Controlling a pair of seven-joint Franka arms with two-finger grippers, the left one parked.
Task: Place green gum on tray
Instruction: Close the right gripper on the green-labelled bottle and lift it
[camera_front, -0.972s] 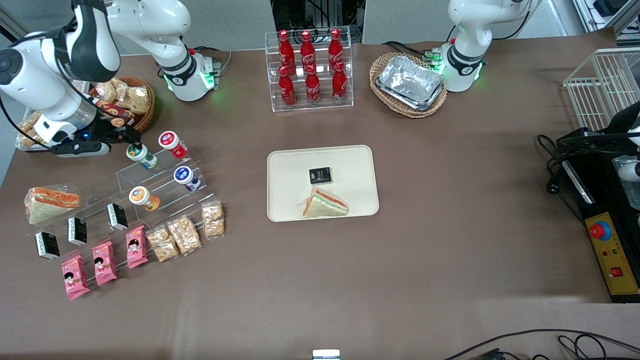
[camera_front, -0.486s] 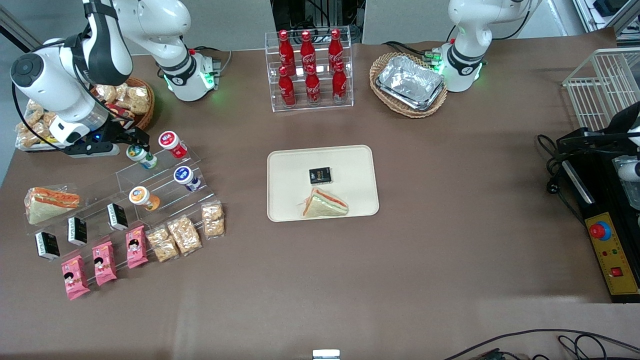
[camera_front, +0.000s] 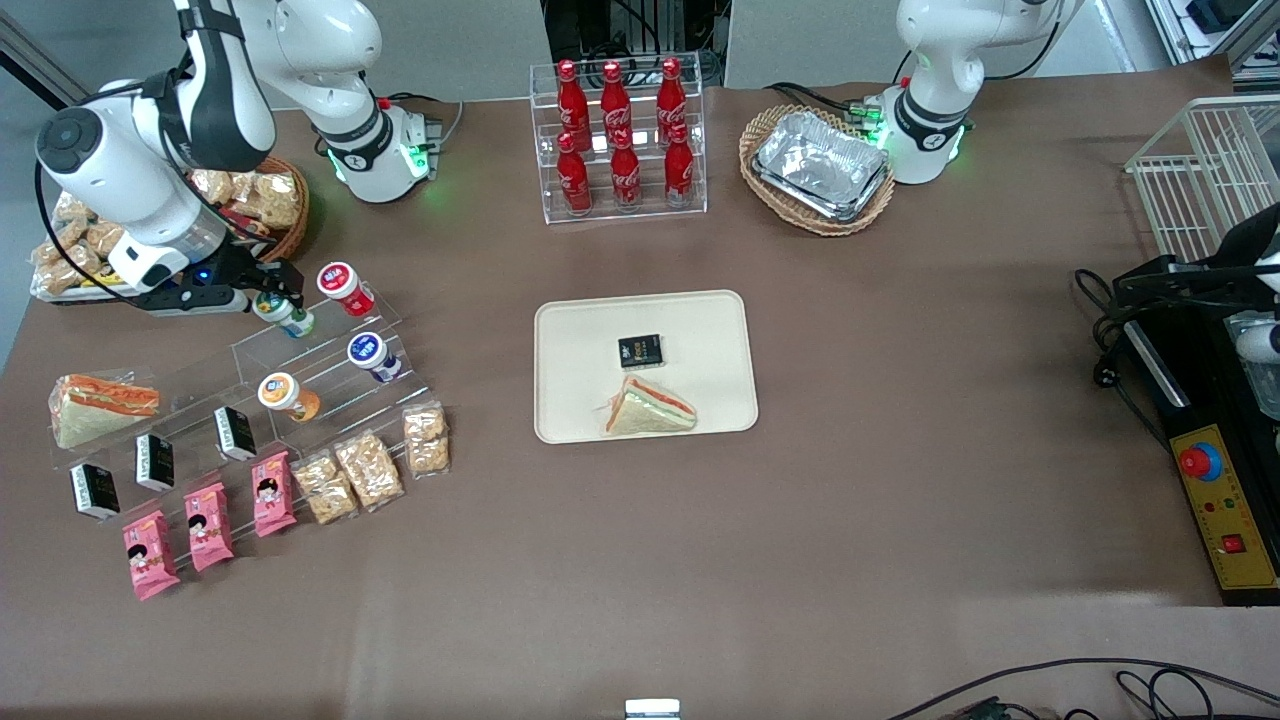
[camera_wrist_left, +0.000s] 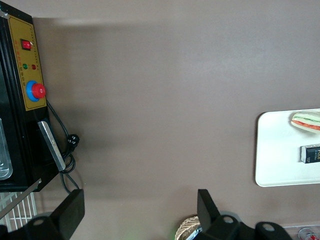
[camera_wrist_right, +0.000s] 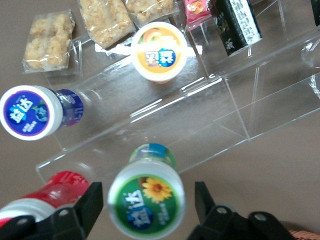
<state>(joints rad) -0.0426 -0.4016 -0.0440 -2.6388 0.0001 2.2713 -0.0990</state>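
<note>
Tool (camera_wrist_right: 146, 200) is open, holding nothing; one finger (camera_wrist_right: 80, 210) stands either side of the green gum's (camera_wrist_right: 146, 201) lid with a clear gap each side. The canister sits on the top step of the acrylic rack (camera_wrist_right: 200, 110), centred between the fingers, its long axis pointing roughly along the tool's approach. Red canister (camera_wrist_right: 55, 187) lies just beside one finger: tight clearance. Tray (camera_front: 700, 330) is well apart, toward the parked arm's end of the worktop.

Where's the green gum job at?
Done: nothing yet; the tray holds only a sandwich and a black packet. In hand: the gripper is open, fingers either side of the green gum, which is on the clear rack. Left: close, lift, carry to tray.
</note>
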